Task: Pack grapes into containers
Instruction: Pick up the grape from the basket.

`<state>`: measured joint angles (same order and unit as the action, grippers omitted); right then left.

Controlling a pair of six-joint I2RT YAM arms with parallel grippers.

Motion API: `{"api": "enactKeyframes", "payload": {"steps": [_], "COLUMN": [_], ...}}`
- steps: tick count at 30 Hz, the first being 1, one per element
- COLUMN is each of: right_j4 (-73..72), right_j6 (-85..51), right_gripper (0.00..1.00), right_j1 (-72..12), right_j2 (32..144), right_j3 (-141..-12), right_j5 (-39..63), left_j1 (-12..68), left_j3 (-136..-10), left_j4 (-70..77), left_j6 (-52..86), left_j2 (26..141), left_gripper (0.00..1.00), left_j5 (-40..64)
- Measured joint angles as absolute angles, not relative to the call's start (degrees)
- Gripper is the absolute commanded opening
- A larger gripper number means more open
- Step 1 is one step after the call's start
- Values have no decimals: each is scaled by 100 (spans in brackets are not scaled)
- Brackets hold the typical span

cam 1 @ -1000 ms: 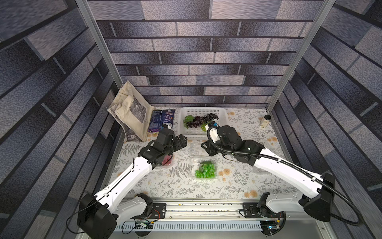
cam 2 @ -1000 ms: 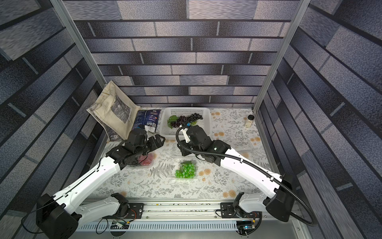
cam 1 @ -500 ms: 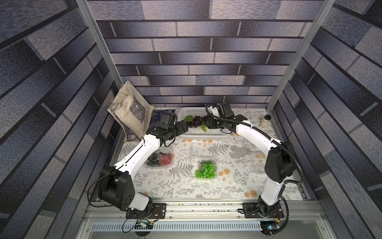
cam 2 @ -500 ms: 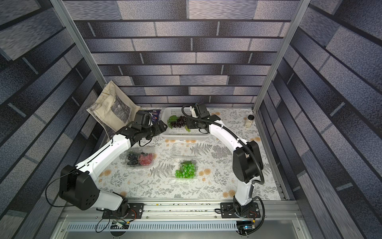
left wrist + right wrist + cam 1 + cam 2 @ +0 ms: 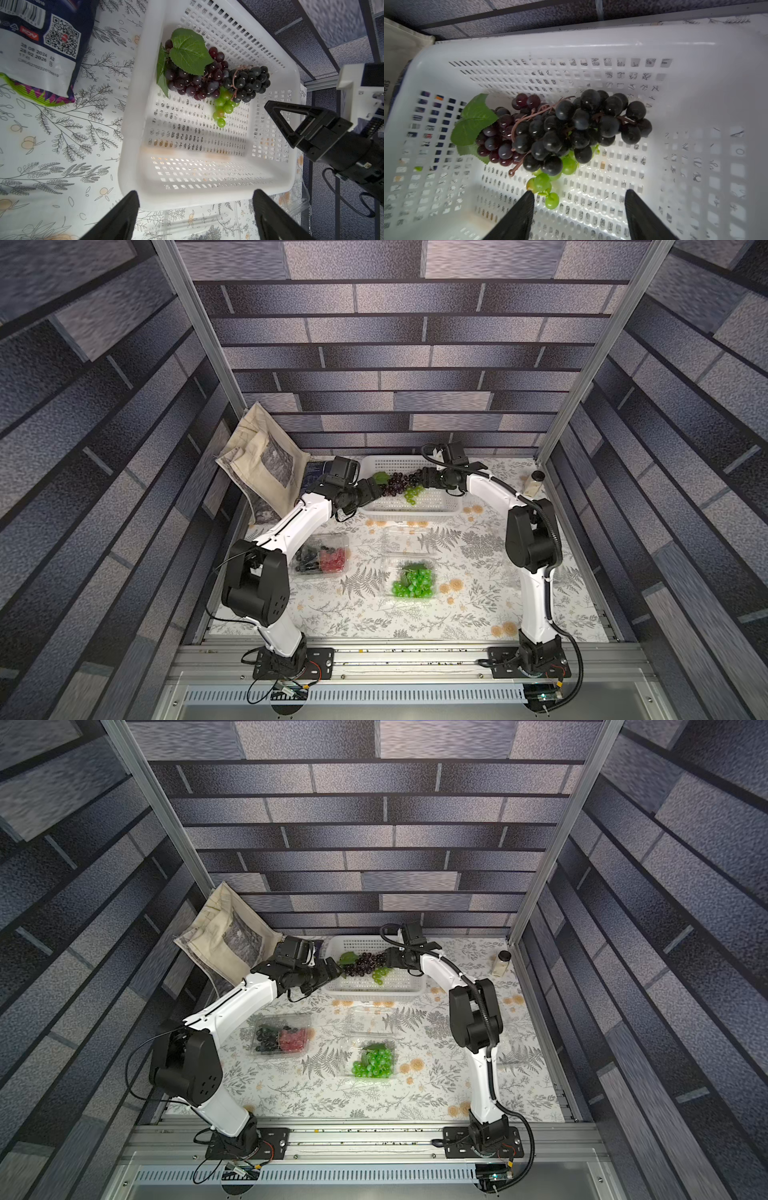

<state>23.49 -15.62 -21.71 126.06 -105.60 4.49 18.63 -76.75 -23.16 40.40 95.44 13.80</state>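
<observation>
**Both arms over the basket, jaws open and empty**

In both top views the white basket [image 5: 409,510] is sitting at the far side of the table [image 5: 478,605], with the loose grapes [image 5: 398,483] lying in it. The left arm [image 5: 291,526] and right arm [image 5: 492,491] are reaching in from opposite ends, the left jaws and right jaws hovering either side of the fruit; their gap is too small to judge from here. Nearer the rail, well apart from the basket, the black-and-red container [image 5: 286,1017] is holding black and red grapes. The green container [image 5: 348,1047] is holding bright green ones, and the third container [image 5: 370,1020] is lying between that one and the basket. A cloth bag [image 5: 220,936] is leaning in a far corner.

From the left wrist, the left jaws are standing wide apart with nothing between them, above the basket's near rim. The dark red bunch [image 5: 193,83], leaf on top, is touching the black bunch [image 5: 247,83], and the green sprig [image 5: 223,108] is trailing out from under both. A snack packet [image 5: 41,41] is lying on the table just beside the basket.

From the right wrist, the right jaws are parted wide inside the basket, gripping nothing — one tip is sitting just beside the lowest grape of the green sprig [image 5: 546,185]. The black bunch [image 5: 583,128] is lying across that sprig.
</observation>
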Motion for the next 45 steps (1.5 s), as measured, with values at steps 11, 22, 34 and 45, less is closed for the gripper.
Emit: {"api": "enactKeyframes", "payload": {"steps": [11, 22, 34, 45], "right_j4": [2152, 2117, 2115, 1811], "right_j6": [-1608, -1599, -1619, -1597], "right_gripper": [63, 66, 34, 0], "right_j1": [-2171, -2084, -2010, -2010], "right_j2": [13126, 13570, 13793, 13611], "right_j3": [-11102, -11749, -11898, -11513], "right_j5": [174, 110, 290, 307], "left_j1": [1712, 1678, 1678, 1678], "left_j3": [-7688, -7690, -7703, -7703], "left_j4": [-2274, -2270, -2270, -2268], "left_j6": [4038, 4038, 4040, 4042], "left_j2": [9638, 9778, 9778, 9778], "left_gripper": [87, 87, 87, 87], "left_j5": [1605, 1678, 1682, 1737]}}
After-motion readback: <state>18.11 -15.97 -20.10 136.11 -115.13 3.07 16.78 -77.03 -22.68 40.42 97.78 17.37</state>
